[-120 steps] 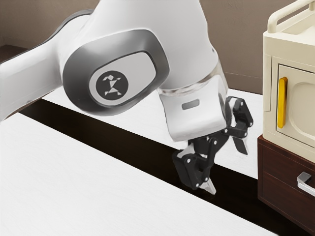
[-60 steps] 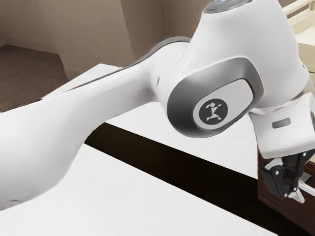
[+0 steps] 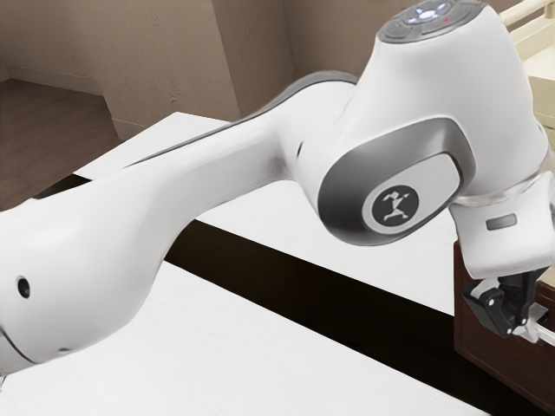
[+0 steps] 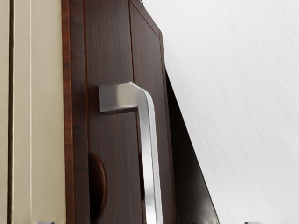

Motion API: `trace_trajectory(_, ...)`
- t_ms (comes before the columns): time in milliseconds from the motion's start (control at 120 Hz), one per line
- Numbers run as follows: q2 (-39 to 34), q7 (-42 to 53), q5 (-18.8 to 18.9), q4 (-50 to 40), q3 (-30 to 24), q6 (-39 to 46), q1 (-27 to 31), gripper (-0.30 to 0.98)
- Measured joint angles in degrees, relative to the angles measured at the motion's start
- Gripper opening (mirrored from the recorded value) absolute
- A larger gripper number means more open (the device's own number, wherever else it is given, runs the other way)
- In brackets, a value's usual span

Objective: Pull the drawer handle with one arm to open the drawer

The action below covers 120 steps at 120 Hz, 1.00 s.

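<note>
At the exterior view's right edge, my gripper (image 3: 496,305) is beside the dark wood drawer unit (image 3: 486,347), with one pale fingertip by the silver handle (image 3: 546,333). The wrist view has the bent silver bar handle (image 4: 148,158) standing out from the brown drawer front (image 4: 112,51). Only the tips of my gripper (image 4: 150,222) appear at that view's lower edge, far apart, one on each side of the handle bar. The fingers are open. The drawer front looks flush with its frame, though part of it is cut off.
A cream cabinet (image 4: 46,93) stands against the brown unit, on top of it in the exterior view. A white surface (image 3: 260,347) and a dark strip (image 3: 303,286) lie below the arm. Brown walls (image 3: 173,52) are behind.
My arm has swung toward the exterior view's right, bringing the gripper from over the dark strip to the drawer handle. During the last half second it has shifted only slightly.
</note>
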Motion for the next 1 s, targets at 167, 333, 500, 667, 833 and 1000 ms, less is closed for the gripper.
trace_trajectory(167, -0.2, 0.1, 0.1, -0.9, 0.0, 0.1, 0.0, 0.47)
trace_trajectory(333, 0.0, -1.5, 0.6, -1.9, 0.0, 0.1, -0.1, 0.4)
trace_trajectory(500, 0.6, -3.5, 1.3, -2.1, 0.0, 0.2, -0.5, 0.37)
trace_trajectory(667, 0.8, -5.0, 1.7, -2.3, 0.0, 0.3, -0.9, 0.35)
trace_trajectory(833, 0.9, -6.4, 2.5, -3.8, 0.0, 1.1, -1.1, 0.31)
trace_trajectory(1000, 1.7, -7.8, 2.9, -4.0, 0.0, 2.1, -2.0, 0.3)
